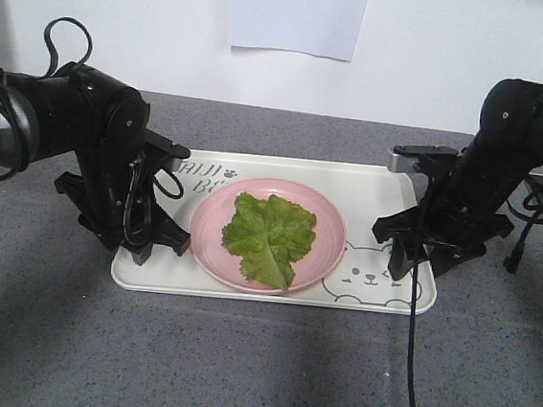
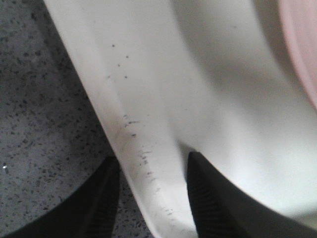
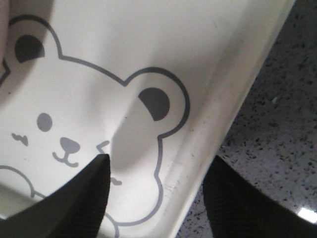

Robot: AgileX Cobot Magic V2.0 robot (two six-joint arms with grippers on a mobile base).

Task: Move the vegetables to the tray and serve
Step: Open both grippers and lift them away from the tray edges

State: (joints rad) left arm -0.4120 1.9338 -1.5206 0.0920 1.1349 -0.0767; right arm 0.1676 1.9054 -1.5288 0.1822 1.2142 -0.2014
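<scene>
you are at the serving step: the lettuce leaf point(image 1: 270, 238) already lies on the pink plate point(image 1: 212, 219), and the plate sits in the middle of the tray point(image 1: 273, 288), so the transfer looks done and what remains, by my reading, is to pick the tray up and carry it. your left gripper point(image 2: 151, 193) has its fingers point(image 2: 213, 198) spread apart and straddling the tray's left rim, one finger outside over the surface and one inside over the tray floor; nothing is pinched yet. your right gripper point(image 3: 156, 198) is the same on the opposite rim, fingers point(image 3: 79, 198) parted, one over the bear drawing point(image 3: 99, 134) and one outside the edge. the next move calls for closing both sides onto the rim together, then lifting evenly, because a tilt would likely let the plate slide toward the low end. the rim is thin and smooth, so seat the fingers well before you close. whether the fingertips already touch the tray floor, you cannot tell from these views. the surface point(image 1: 236, 373) is grey speckled stone-like material, with the tray the only thing standing on it. behind it is a plain white wall point(image 1: 126, 16) with a sheet of paper point(image 1: 297, 14) stuck near the top, and a cable point(image 1: 412, 371) hangs down across the tray's right front corner.
</scene>
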